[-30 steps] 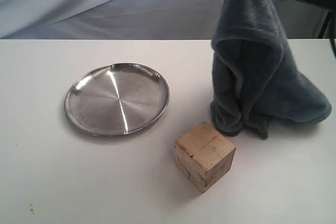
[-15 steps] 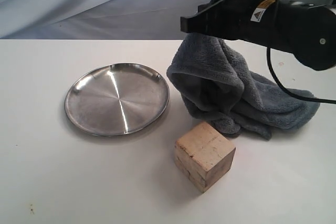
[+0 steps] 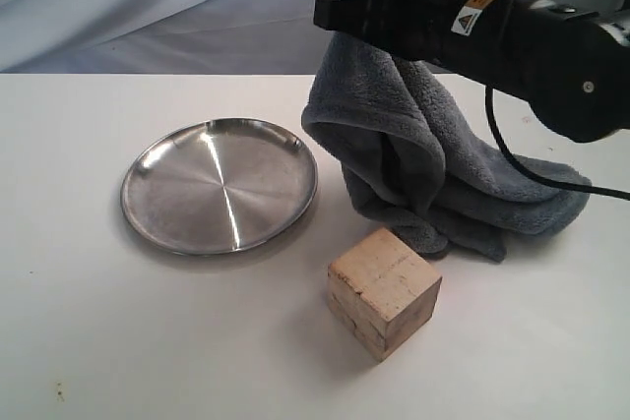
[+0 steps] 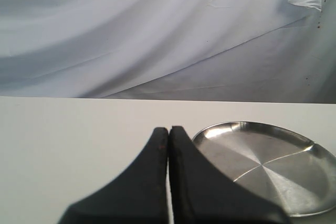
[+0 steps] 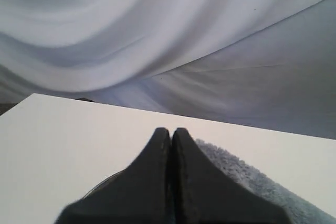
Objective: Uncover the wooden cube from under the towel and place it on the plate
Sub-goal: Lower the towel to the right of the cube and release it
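Observation:
The wooden cube (image 3: 384, 290) stands uncovered on the white table, in front of the towel and to the right of the plate (image 3: 148, 159), touching neither. The grey-blue towel (image 3: 423, 164) hangs in folds from my right gripper (image 3: 331, 13), which is shut on its upper edge above the table; the lower part of the towel rests bunched behind the cube. In the right wrist view the gripper (image 5: 171, 132) shows closed fingers with the towel (image 5: 247, 179) beside them. My left gripper (image 4: 168, 130) is shut and empty, well above the table; it is outside the exterior view.
A white cloth backdrop (image 3: 148, 7) hangs behind the table's far edge. The right arm's black body (image 3: 532, 36) and its cable (image 3: 512, 159) reach over the towel at the right.
The right arm has come down and moved left into view with the towel. The towel, hanging tall at the right before, now droops lower with its held edge closer to the plate. The cube stayed put.

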